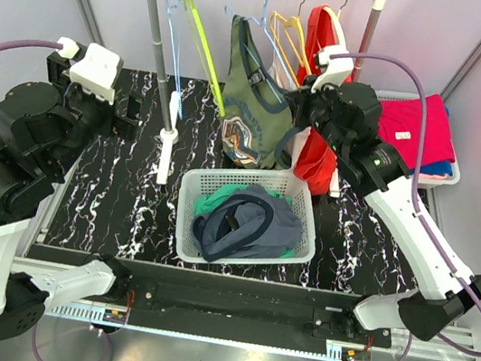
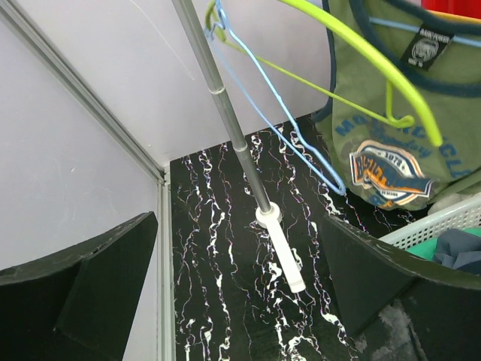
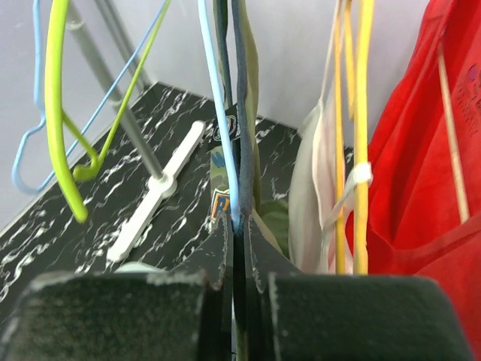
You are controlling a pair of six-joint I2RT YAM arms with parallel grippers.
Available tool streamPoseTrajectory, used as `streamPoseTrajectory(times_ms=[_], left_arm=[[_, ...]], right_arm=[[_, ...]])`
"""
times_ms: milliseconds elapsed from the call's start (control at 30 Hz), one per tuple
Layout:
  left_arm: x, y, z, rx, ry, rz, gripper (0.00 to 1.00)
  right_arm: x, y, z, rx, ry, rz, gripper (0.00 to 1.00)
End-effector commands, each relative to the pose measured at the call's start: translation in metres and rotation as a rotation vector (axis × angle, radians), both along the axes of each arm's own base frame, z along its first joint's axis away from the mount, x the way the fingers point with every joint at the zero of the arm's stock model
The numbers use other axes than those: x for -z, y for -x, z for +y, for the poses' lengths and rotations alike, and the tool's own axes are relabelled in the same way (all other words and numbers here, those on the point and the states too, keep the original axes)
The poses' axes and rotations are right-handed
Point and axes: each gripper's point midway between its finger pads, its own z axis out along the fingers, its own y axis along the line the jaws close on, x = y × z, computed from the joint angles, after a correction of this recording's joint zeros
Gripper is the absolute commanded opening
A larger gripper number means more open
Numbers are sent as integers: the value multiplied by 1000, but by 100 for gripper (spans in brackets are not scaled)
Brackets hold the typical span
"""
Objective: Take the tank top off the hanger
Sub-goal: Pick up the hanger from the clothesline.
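1. The left gripper (image 1: 128, 117) stands released, its two matte black fingers (image 2: 90, 286) spread wide with nothing between them, over the glossy black tabletop with white marble veining (image 1: 111, 188).
2. Ahead of that gripper, a slim grey metal rack pole (image 2: 225, 105) slants up from a white plastic foot (image 2: 282, 248).
3. Just right of the pole hangs an empty light-blue wire hanger (image 2: 289, 124), thin and angular. Next to it is a lime-green plastic hanger (image 2: 376, 68), thicker and smoothly curved.
4. The olive-green tank top (image 1: 251, 113) is soft knit, trimmed in navy, with a round orange-and-blue printed badge. It hangs on a pale-blue wire hanger (image 1: 262, 1) on the rail, beyond and to the right of the left gripper.
5. Below the tank top sits a white plastic lattice basket (image 1: 187, 218), heaped with crumpled green and slate-blue garments.
6. The right gripper (image 3: 238, 259) is clenched on the tank top's navy-edged right side, jaws pressed nearly together on the fabric. The pale-blue wire runs down against its left finger.
7. Right of that gripper hang yellow plastic hangers (image 3: 353, 113), then a thin red garment (image 3: 421, 150).
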Motion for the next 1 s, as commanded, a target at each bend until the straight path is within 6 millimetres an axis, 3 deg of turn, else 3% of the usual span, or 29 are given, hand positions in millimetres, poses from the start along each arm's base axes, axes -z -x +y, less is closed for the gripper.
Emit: streamPoseTrajectory(times_ms=[0, 133, 233, 367, 567, 733, 967], left_arm=[[-7, -2, -2, 8, 10, -33, 99], [-7, -3, -4, 14, 15, -29, 99], [-6, -2, -5, 18, 16, -27, 99], [-4, -3, -5, 18, 10, -22, 99], [-2, -3, -6, 21, 10, -16, 99], [-2, -3, -5, 22, 13, -12, 99], [-2, -2, -6, 30, 16, -10, 99]], right_arm=[[-56, 35, -6, -75, -128, -120, 0], [-73, 64, -15, -132, -164, -108, 0], [-98, 97, -25, -195, -201, -139, 0], [-145, 148, -48, -275, -260, -219, 0], [-201, 206, -77, -353, -345, -333, 0], [-227, 234, -83, -426, -393, -384, 0], [-246, 252, -89, -468, -427, -424, 0]])
